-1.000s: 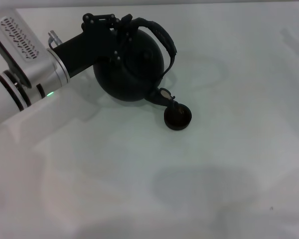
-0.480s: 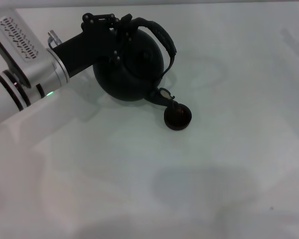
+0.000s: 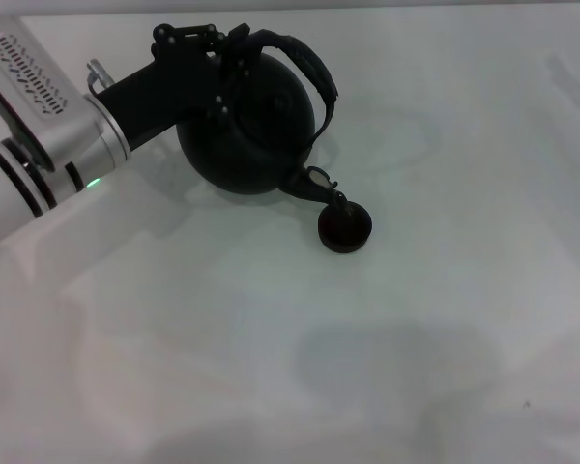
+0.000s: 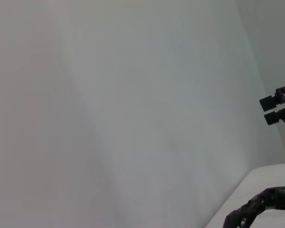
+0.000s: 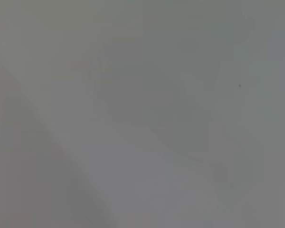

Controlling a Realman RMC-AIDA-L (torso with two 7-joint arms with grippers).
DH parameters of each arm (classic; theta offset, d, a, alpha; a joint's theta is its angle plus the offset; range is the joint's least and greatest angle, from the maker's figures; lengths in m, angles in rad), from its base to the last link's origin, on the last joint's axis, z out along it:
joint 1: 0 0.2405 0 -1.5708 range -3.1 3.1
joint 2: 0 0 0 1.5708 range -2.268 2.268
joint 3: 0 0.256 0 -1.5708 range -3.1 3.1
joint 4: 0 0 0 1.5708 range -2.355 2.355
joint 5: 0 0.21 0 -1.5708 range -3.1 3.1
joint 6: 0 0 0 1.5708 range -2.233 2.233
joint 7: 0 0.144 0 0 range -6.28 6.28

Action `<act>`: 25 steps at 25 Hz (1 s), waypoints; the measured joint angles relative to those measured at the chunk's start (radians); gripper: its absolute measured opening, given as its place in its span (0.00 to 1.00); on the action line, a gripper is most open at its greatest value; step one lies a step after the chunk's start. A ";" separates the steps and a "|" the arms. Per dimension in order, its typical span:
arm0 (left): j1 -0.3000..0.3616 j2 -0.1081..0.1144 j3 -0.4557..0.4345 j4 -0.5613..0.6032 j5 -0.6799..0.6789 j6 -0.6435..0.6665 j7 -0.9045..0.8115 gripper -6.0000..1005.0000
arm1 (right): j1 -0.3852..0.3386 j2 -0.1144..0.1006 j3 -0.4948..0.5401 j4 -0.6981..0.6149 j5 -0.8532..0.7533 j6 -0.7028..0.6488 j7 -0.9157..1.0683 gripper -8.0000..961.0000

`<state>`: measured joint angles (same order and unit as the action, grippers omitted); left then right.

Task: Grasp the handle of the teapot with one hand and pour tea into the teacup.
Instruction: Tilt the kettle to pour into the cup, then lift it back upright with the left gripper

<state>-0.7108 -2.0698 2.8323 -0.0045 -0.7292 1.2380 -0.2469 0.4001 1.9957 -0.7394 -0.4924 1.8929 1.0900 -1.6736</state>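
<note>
Teapot [image 3: 249, 126] hangs tilted from our left gripper [image 3: 234, 60], clamped on the handle [image 3: 304, 63]; its spout dips just over the teacup [image 3: 344, 229] on the white table [image 3: 445, 319]. Right gripper is out of the head view.

No legible text, label, brand, number or sign was found in any view. The left arm's silver casing [image 3: 39, 92] carried only a perforated vent pattern and a small green indicator light [image 3: 95, 183], neither bearing characters. The teapot [image 3: 246, 121], the teacup [image 3: 344, 229] and the table [image 3: 416, 338] showed no markings.
</note>
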 joint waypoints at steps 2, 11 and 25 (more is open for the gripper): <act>0.005 -0.001 0.000 0.002 -0.003 0.003 0.000 0.15 | 0.000 0.000 0.000 0.000 0.000 -0.002 0.000 0.91; 0.017 -0.002 -0.002 0.007 -0.015 0.025 -0.005 0.15 | 0.000 0.000 0.000 0.000 -0.001 -0.011 0.000 0.91; 0.091 -0.007 -0.002 0.040 -0.118 0.080 -0.001 0.15 | 0.000 0.000 0.000 0.002 -0.003 -0.015 0.000 0.91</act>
<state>-0.6197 -2.0770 2.8302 0.0351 -0.8475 1.3178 -0.2477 0.3998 1.9957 -0.7394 -0.4904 1.8896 1.0752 -1.6735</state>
